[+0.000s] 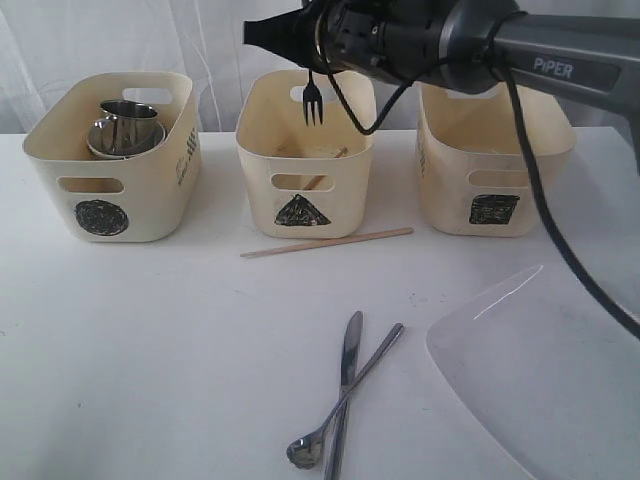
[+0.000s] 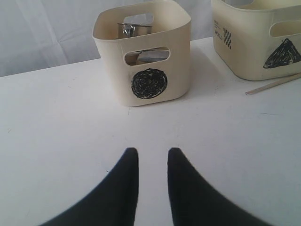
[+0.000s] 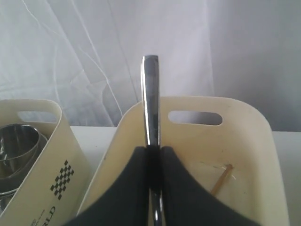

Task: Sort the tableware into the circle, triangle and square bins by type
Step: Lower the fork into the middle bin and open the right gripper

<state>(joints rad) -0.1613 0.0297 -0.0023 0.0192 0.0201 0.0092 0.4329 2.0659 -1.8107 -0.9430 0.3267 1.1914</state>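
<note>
Vertically, fork within right pincer.

Right pincer holds fork tines-down above triangle bin; chopstick, knife, spoon on table.

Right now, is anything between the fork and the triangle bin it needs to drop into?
Nothing visible is in the way. The fork hangs tines-down from the right gripper over the open triangle bin. A wooden chopstick lies inside, low on the floor.

steel fork upright, tines down, above the triangle bin
</note>
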